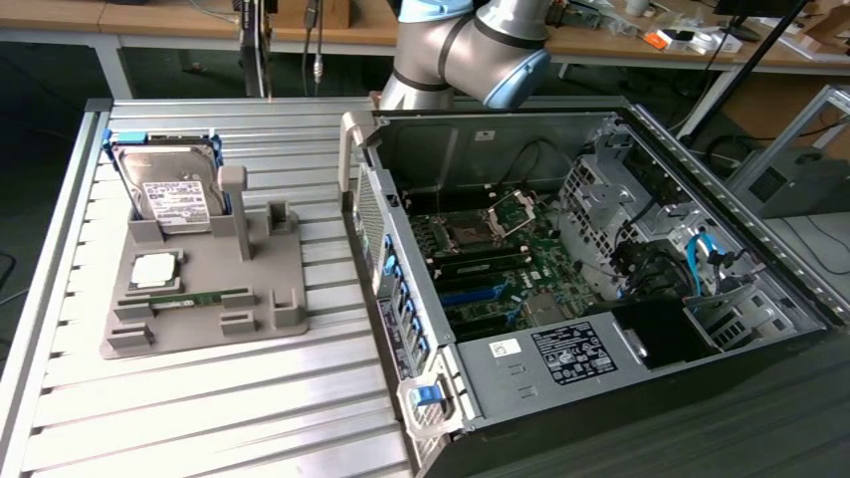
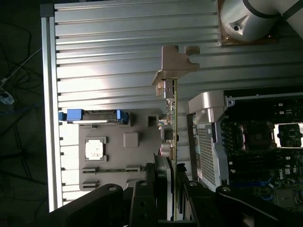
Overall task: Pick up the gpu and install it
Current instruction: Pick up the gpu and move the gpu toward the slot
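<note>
The gpu [image 2: 173, 123] hangs edge-on between my fingers in the wrist view, a thin dark card with its pale metal bracket [image 2: 176, 64] at the far end. My gripper [image 2: 171, 189] is shut on the card's near end. The card is held in the air over the slatted table, between the grey parts holder [image 2: 137, 142] and the wall of the open computer case [image 2: 208, 137]. In the exterior view the arm [image 1: 465, 50] rises behind the case [image 1: 479, 149], whose motherboard [image 1: 492, 259] lies exposed.
On the exterior view's left, the grey holder [image 1: 199, 299] carries a silver hard drive [image 1: 173, 189], a processor chip [image 1: 155, 267] and a green memory stick [image 1: 186, 297]. Drive cages and cables [image 1: 664, 249] crowd the case's right half. Desks stand behind the table.
</note>
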You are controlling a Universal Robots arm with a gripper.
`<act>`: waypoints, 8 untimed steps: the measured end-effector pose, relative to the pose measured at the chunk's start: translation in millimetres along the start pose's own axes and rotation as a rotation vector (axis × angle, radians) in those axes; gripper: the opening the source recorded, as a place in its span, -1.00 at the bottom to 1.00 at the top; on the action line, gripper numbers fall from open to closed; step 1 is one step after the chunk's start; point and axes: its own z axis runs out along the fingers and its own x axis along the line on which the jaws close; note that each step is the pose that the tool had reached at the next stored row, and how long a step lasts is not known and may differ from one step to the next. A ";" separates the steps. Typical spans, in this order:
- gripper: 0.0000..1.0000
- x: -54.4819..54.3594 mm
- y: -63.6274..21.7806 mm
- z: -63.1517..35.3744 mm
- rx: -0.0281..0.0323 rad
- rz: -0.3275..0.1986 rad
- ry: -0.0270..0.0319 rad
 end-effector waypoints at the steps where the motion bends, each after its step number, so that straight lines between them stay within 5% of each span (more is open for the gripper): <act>1: -0.44 0.0 0.2 -1.4 -0.0008 0.000 0.0001; 8: -0.44 -0.1 1.1 -7.9 -0.0040 0.000 0.0003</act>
